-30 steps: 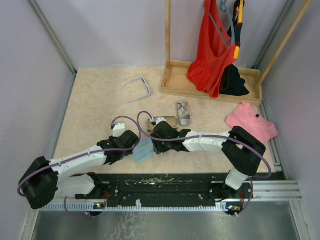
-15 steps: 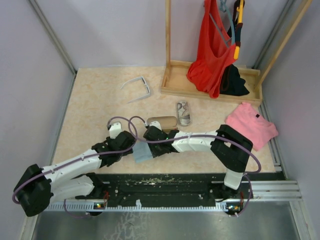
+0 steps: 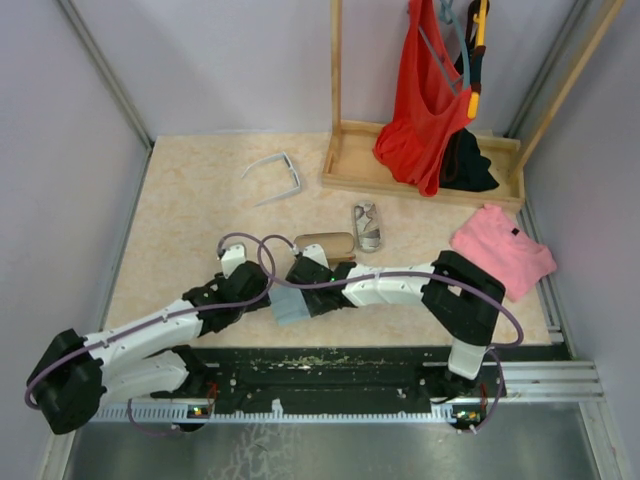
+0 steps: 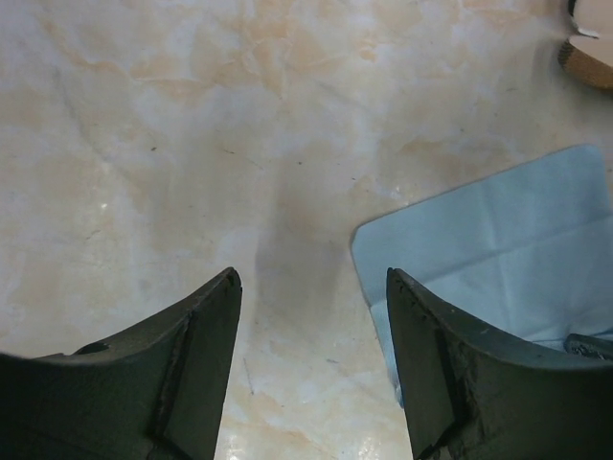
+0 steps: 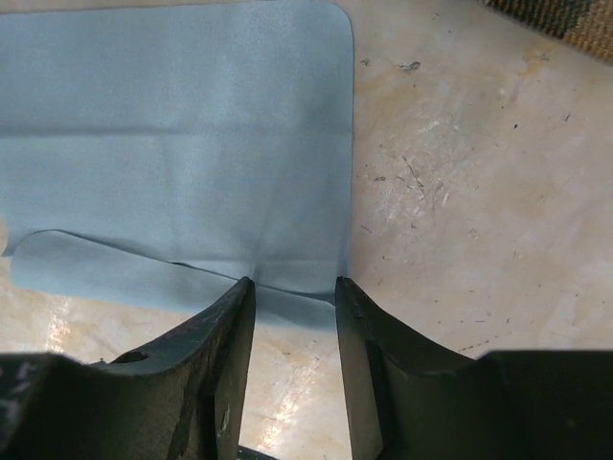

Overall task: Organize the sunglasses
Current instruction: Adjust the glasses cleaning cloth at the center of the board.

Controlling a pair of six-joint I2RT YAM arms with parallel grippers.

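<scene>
1 white sunglasses point(image 3: 275, 172), 1 brown case point(image 3: 325, 243), 1 grey case point(image 3: 367, 225), 1 cloth point(image 3: 290, 303)

Seen from above, the left gripper point(image 4: 311, 287) and right gripper point(image 5: 295, 287) keep their jaws hidden beneath their own wrists. There the right arm point(image 3: 385, 285) covers part of the light blue cloth point(image 3: 288, 305) near the tabletop's near edge and overlaps the near side of the brown-striped case point(image 3: 328, 243). Both wrist views cut the cloth at their edges and show only a corner of that case. The pattern on the grey case point(image 3: 367, 226) is too small to make out.
</scene>
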